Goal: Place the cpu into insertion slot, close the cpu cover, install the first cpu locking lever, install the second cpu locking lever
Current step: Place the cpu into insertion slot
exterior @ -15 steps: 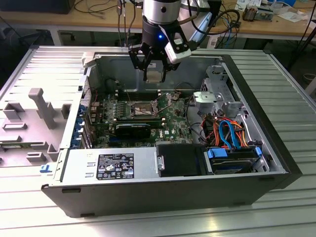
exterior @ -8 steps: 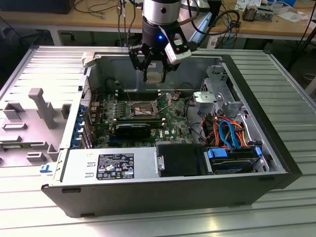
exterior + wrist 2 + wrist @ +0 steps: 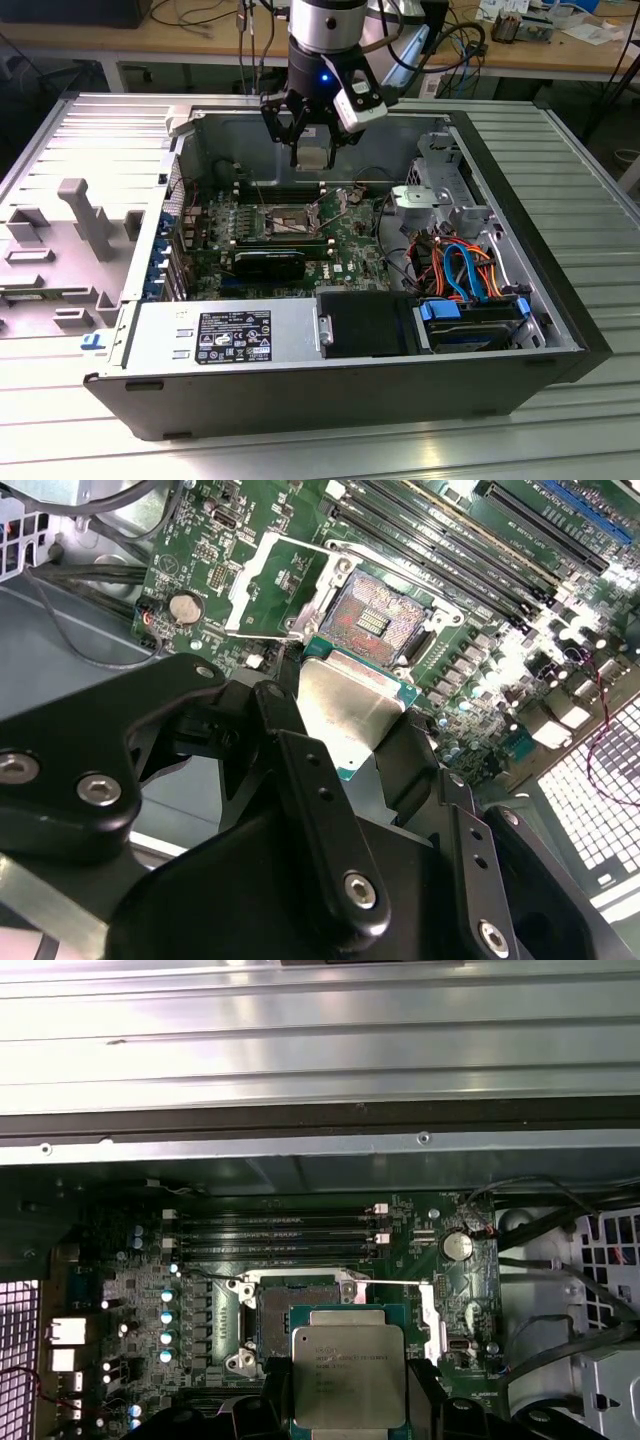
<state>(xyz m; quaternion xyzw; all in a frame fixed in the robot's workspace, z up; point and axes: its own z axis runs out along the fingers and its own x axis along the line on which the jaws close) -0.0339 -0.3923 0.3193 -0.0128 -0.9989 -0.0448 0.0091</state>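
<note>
One gripper [image 3: 313, 160]: we see it clamped on the cpu, with a finger [image 3: 290, 730] against each of two opposite edges.
Cpu [image 3: 345, 705]: held in the air above the slot and apart from it. We cannot tell whether it hangs squarely over it. In the first wrist view the cpu [image 3: 349, 1375] hides one side of the slot, silvery top toward the camera.
Slot [image 3: 372, 620]: uncovered, with its dark contact field bare inside the metal rim.
Cover [image 3: 430, 1312]: swung up off the slot and standing at one side of it.
Memory slots [image 3: 275, 1235]: long and black, just beside the slot.
Board [image 3: 345, 255]: green, all around the slot.
Case [image 3: 300, 400]: open and lying on its side, its walls well apart from the slot.
</note>
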